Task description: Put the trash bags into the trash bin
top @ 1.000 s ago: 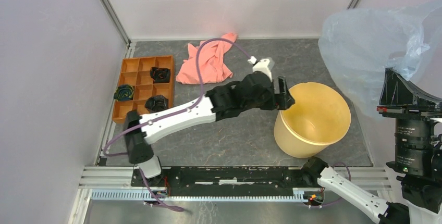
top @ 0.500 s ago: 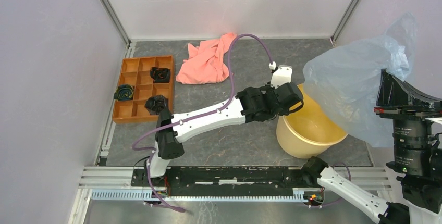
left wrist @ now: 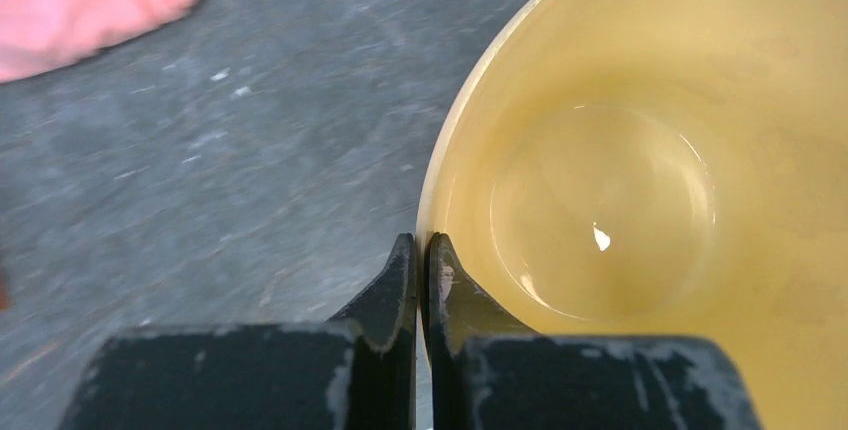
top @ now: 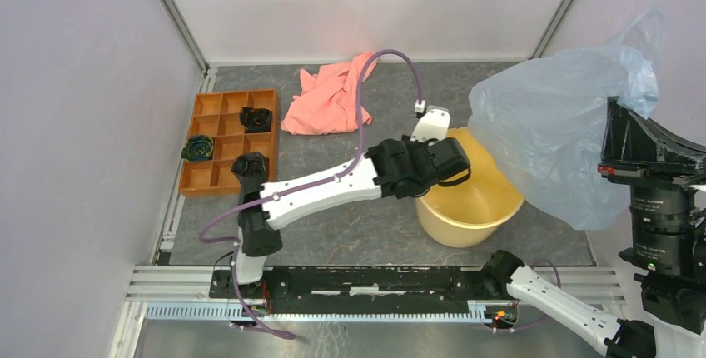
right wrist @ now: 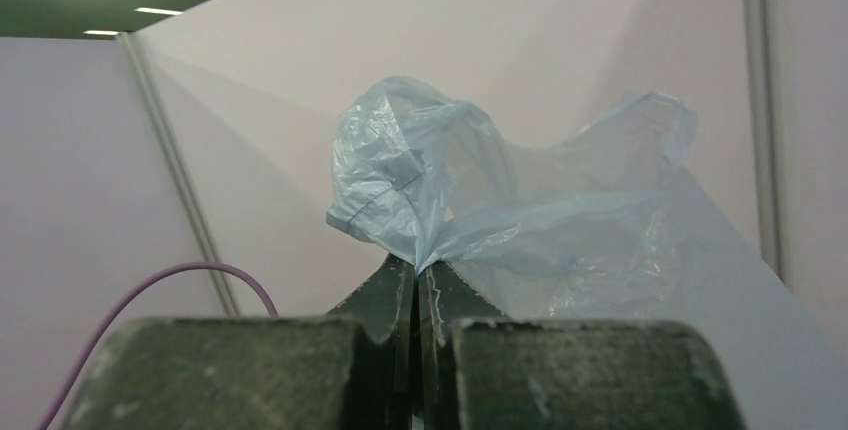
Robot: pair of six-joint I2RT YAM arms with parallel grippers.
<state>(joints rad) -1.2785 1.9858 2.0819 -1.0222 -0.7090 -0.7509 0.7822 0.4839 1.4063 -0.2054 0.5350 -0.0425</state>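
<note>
The trash bin (top: 466,218) is a cream round bucket standing right of centre on the grey table, its inside (left wrist: 640,180) bare. My left gripper (left wrist: 421,246) is shut on its near-left rim, one finger inside the wall and one outside. In the top view the left wrist (top: 433,165) covers that spot. The trash bag (top: 549,129), thin pale blue film, hangs high in the air over the bin's right side. My right gripper (right wrist: 416,268) is shut on a pinched fold of the bag (right wrist: 540,220), raised well above the table.
An orange compartmented tray (top: 218,176) with dark bundles lies at the left. A salmon-pink cloth (top: 331,100) lies at the back centre, its edge also in the left wrist view (left wrist: 90,0). A purple cable (top: 360,100) arcs over the left arm. Pale walls enclose the table.
My left gripper closed on the bin's rim and drew the bin to the left. The bag in my right gripper swung left, now partly above the bin.
</note>
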